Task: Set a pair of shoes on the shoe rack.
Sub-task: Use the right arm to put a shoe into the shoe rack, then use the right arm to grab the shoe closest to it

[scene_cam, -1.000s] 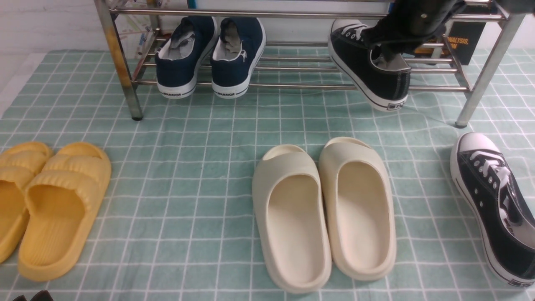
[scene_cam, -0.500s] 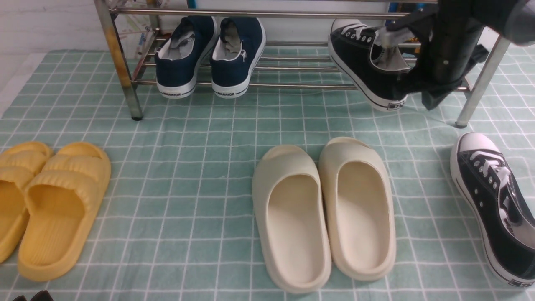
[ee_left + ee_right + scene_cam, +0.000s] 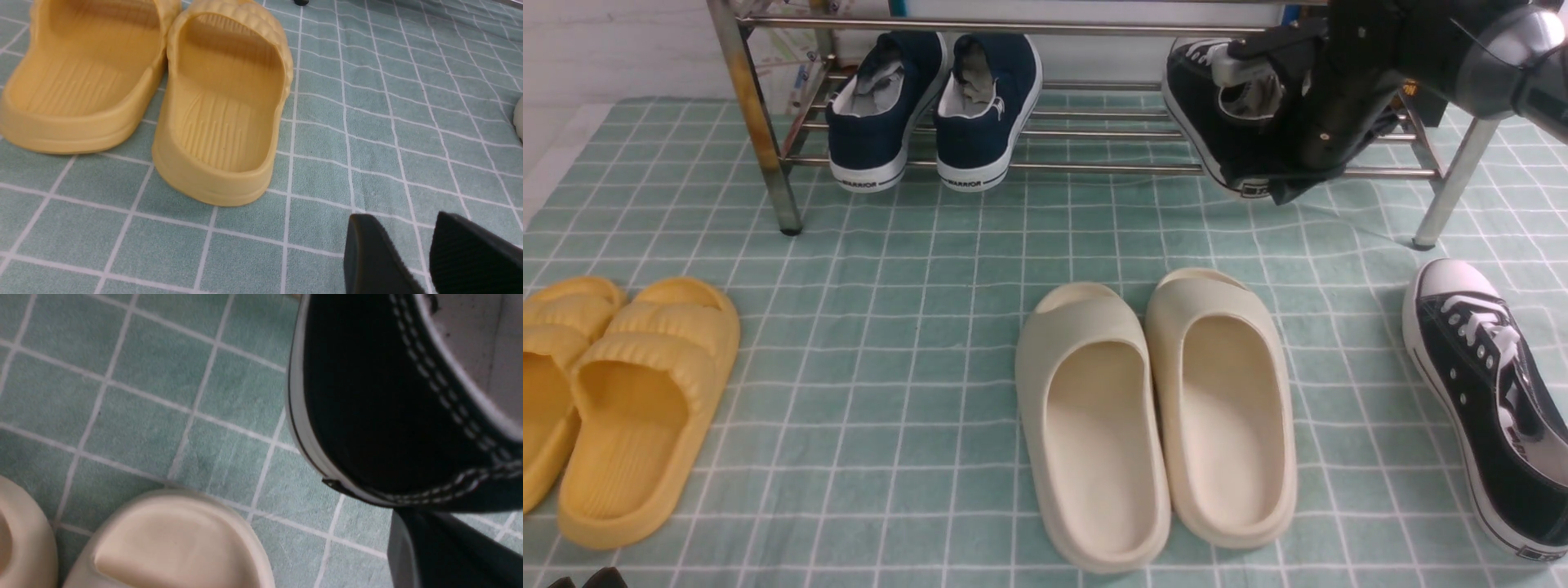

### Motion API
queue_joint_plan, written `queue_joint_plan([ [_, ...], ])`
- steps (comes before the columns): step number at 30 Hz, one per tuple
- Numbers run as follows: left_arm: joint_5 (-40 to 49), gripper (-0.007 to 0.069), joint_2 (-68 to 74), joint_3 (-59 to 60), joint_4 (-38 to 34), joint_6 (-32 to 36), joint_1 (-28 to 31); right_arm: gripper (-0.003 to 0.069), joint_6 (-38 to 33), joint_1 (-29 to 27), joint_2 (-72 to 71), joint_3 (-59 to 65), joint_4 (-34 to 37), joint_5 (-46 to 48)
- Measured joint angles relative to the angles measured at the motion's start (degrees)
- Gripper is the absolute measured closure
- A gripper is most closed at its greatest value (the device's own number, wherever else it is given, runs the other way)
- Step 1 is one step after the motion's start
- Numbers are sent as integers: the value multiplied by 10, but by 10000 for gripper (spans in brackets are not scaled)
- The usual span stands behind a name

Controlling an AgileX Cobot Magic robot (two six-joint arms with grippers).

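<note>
One black canvas sneaker point(image 3: 1201, 106) with white laces lies on the lower shelf of the metal shoe rack point(image 3: 1094, 169), its heel hanging over the front bar. My right gripper point(image 3: 1281, 192) is right at that heel, its jaws together, and touches it from the front. In the right wrist view the heel point(image 3: 367, 396) sits just above the gripper point(image 3: 408, 516). The other black sneaker point(image 3: 1486, 392) lies on the cloth at the far right. My left gripper point(image 3: 402, 228) hangs low at the near left, open and empty.
Navy slip-on sneakers point(image 3: 931, 106) stand on the rack's left half beside the rust-stained leg point(image 3: 747, 98). Cream slippers point(image 3: 1160, 408) lie in the middle of the green checked cloth, yellow slippers point(image 3: 629, 392) at the left, close to my left gripper.
My right gripper let go of the sneaker's collar, swung down in front of the rack and came in behind the heel. The sneaker has slid further back onto the shelf.
</note>
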Motion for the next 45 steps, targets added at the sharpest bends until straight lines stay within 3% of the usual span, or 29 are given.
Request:
queue_joint_plan([
  [10,0,386,0,0,0,0,0,622,0,0,1,-2,0,-1],
  [12,0,386,0,0,0,0,0,557,0,0,1,-3,0,10],
  [15,0,386,0,0,0,0,0,393,0,0,-2,-8,0,46],
  [16,0,386,0,0,0,0,0,382,0,0,-2,-10,0,53],
  [18,0,386,0,0,0,0,0,251,0,0,-14,-25,0,105],
  [23,0,386,0,0,0,0,0,106,-18,0,-79,-26,0,140],
  [28,0,386,0,0,0,0,0,87,-17,0,-170,61,0,141],
  [38,0,386,0,0,0,0,0,154,22,-4,-384,436,-6,133],
  [45,0,386,0,0,0,0,0,226,85,-58,-405,579,-13,17],
])
